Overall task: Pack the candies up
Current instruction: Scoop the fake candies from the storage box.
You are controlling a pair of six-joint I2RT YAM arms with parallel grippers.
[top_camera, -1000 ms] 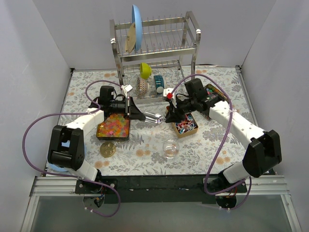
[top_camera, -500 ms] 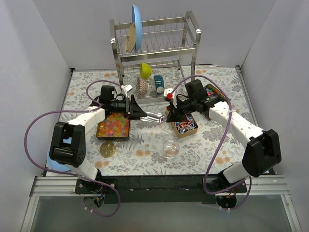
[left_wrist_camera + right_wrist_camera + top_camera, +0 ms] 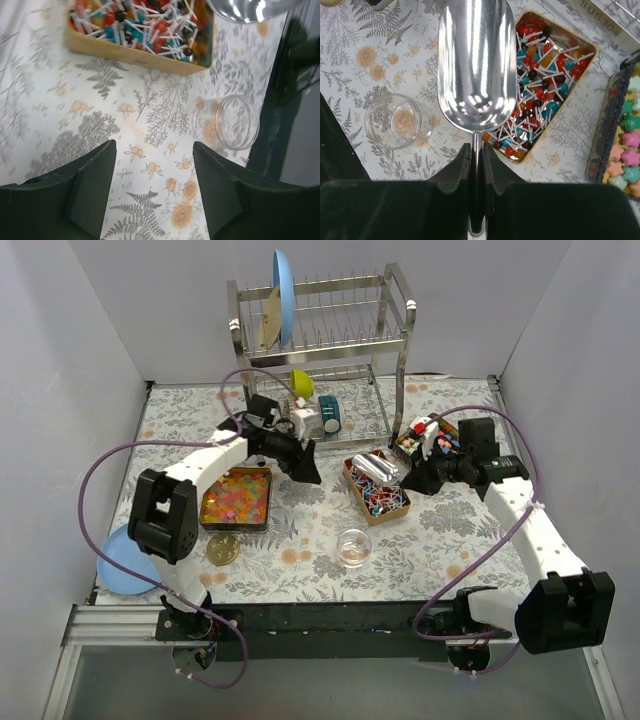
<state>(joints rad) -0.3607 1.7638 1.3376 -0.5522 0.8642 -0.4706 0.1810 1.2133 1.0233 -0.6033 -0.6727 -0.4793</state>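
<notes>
My right gripper [image 3: 476, 150] is shut on the handle of a shiny metal scoop [image 3: 476, 60], whose empty bowl hangs over a tin of lollipop candies [image 3: 545, 80]. From above, the scoop [image 3: 373, 466] lies across that tin [image 3: 392, 508], with the right gripper [image 3: 412, 480] at the tin's right side. Orange, yellow and pink gummy candies fill a tin [image 3: 237, 497] on the left. Star-shaped candies [image 3: 626, 130] fill a third tin [image 3: 437, 435]. My left gripper [image 3: 306, 466] is open and holds nothing; only tablecloth shows between its fingers [image 3: 95, 170].
An empty clear jar [image 3: 352, 545] stands in front of the lollipop tin. A gold disc [image 3: 222, 550] lies near the gummy tin. A blue plate [image 3: 122, 562] sits at the front left. A dish rack [image 3: 320, 350] with dishes stands at the back.
The scoop has passed from my left gripper to my right one. The left gripper opened and drew back towards the rack. The right arm swung right, carrying the scoop over the lollipop tin.
</notes>
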